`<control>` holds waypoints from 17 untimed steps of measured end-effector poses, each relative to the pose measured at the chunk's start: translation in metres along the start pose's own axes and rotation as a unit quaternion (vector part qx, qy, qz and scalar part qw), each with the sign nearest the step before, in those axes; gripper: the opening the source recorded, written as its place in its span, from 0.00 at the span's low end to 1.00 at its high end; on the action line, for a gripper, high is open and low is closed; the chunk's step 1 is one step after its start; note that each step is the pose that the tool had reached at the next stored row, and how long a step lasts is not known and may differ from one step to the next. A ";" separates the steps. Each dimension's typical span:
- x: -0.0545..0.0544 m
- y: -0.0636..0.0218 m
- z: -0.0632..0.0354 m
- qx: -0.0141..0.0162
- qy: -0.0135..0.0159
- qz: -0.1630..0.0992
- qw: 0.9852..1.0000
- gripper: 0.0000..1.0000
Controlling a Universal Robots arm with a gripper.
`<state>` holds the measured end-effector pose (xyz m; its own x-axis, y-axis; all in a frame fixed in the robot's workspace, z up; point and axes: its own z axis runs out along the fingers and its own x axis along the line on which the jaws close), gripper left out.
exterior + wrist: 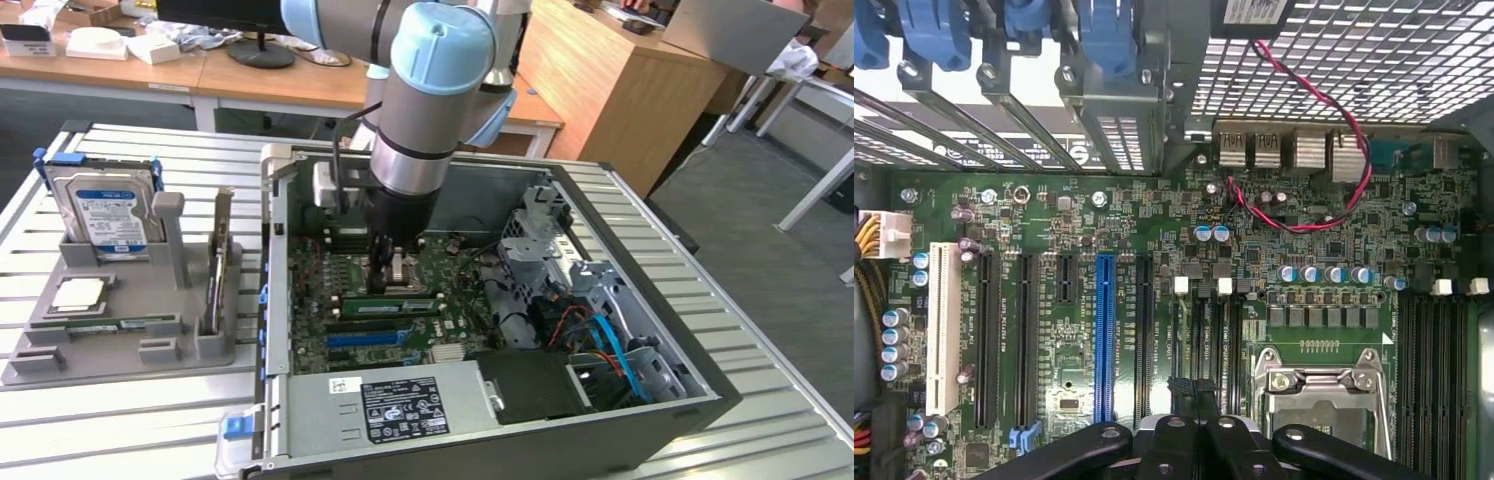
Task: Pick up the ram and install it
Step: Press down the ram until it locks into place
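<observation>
**Closed gripper down inside the open computer case**

Nearest in the exterior view sits the power supply [400,400] with its white and black labels, at the front edge of the open computer case [694,395]; behind it lies the green motherboard [350,345], with one blue slot [363,338] showing in that view; just above that slot one ram stick [390,304] lies seated flat across the board, long and green with dark chips; right behind it the gripper [388,268] hangs low over the board, its fingers clenched together with nothing visible between them; in the wrist view the gripper [1194,392] shows the same, dark fingertips pressed shut above the memory slots, beside the silver processor socket [1316,392]; that view also counts one white slot [944,325], one blue slot, and a red-and-black wire pair [1324,215] looping across the board.

To the exterior view's left, on the slatted metal table [134,410], stands one grey holder tray [187,345]; a second ram stick [218,262] stands on edge in it; one square silver processor chip [78,293] lies flat in its pocket; one hard drive [110,215] with a blue label stands upright at the tray's far end.

Farthest back stand wooden desks [267,80].
</observation>
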<state>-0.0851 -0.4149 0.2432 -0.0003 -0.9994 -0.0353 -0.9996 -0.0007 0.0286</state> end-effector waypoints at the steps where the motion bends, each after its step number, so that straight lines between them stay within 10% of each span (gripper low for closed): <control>1: 0.000 0.0000 0.0006 0.000 0.000 0.000 1.000 0.10; 17: 0.002 -0.0001 0.0060 0.000 0.000 0.000 1.000 0.10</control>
<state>-0.0852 -0.4168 0.2371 -0.0005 -0.9994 -0.0350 -0.9996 -0.0005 0.0288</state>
